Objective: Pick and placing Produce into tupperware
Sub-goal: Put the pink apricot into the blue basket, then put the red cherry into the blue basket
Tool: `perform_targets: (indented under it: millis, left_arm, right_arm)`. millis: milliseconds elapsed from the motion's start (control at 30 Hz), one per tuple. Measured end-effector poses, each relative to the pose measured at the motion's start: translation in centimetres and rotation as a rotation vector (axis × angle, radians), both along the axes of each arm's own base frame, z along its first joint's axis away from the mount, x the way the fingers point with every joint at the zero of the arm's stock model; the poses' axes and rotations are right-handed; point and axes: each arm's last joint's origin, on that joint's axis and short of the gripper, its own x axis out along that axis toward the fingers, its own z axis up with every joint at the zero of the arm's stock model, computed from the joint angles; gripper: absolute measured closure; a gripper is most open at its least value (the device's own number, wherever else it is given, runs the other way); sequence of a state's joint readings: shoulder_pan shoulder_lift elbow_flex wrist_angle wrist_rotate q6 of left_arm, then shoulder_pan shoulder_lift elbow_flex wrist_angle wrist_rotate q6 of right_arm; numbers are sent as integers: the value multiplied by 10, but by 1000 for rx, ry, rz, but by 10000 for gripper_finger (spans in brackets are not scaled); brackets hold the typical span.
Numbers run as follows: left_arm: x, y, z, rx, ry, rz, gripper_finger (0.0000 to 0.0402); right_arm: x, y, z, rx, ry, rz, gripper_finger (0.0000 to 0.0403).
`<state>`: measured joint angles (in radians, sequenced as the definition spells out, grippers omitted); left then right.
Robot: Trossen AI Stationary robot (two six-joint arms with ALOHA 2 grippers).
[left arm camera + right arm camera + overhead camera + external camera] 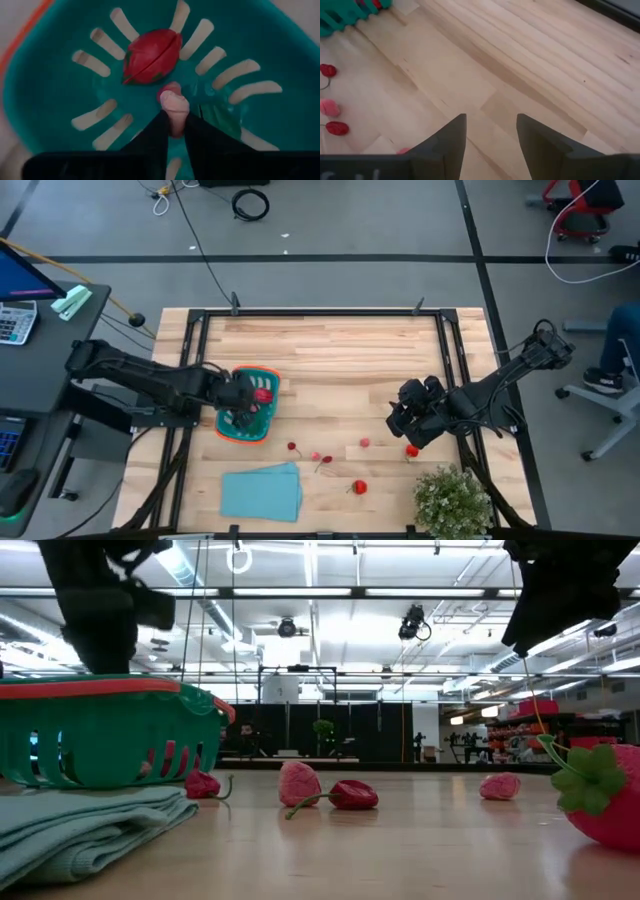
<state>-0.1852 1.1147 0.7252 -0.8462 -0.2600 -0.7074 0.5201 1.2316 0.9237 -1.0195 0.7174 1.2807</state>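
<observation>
The teal tupperware (247,423) with an orange rim stands at the table's left middle. My left gripper (240,406) reaches down into it, shut on a small pale-pink produce piece (173,106). A red piece with a green streak (151,56) lies on the slotted tub floor. More red and pink produce lies on the wood: small pieces (292,446), (316,457), (365,443), a red one (411,450) and a strawberry (359,487). My right gripper (410,420) hovers open over bare wood (490,135), right of the middle, touching nothing. My left gripper pinches the pale-pink piece (175,117) between its two fingertips (157,131), coming from above and pointing down into the tub. The piece sticks out past the tips, just over the tub floor; whether it touches the floor I cannot tell.
A folded light-blue cloth (262,491) lies near the front edge, below the tub. A bushy pale-green potted plant (455,500) stands at the near right corner, close to my right arm. Bare wood spreads across the table's far half (340,350).
</observation>
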Motion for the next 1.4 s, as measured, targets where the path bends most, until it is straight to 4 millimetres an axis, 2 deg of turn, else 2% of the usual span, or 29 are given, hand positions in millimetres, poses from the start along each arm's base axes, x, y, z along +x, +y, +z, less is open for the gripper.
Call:
perform_targets:
  millis: [100, 267, 367, 467, 600, 700, 833, 1200, 1300, 1400]
  left_arm:
    - [1, 0, -11, -5, -33, 6, 300]
    - [4, 0, -6, -7, -57, 1, 225]
    - [11, -2, 10, 1, -106, -39, 193]
    - [23, -4, 36, 9, -214, -85, 180]
    - [40, -8, 77, 47, -435, -195, 190]
    - [51, -16, 86, 68, -513, -330, 205]
    - [68, -32, 65, 52, -510, -406, 217]
    - [108, -60, -34, 73, -179, -508, 201]
    - [113, -62, -51, 74, -128, -515, 189]
    - [115, -63, -58, 32, -110, -529, 177]
  right_arm:
    - [0, 0, 0, -7, 6, 10, 220]
    - [0, 0, 0, -12, 12, 18, 220]
    - [0, 0, 0, -13, 12, 18, 220]
    - [0, 0, 0, -13, 12, 18, 220]
    - [0, 0, 0, -13, 12, 18, 220]
    - [0, 0, 0, -13, 12, 18, 220]
    - [0, 0, 0, -12, 12, 19, 220]
    - [0, 0, 0, -11, 9, 19, 220]
    - [0, 0, 0, -11, 9, 19, 220]
    - [0, 0, 0, -11, 9, 19, 220]
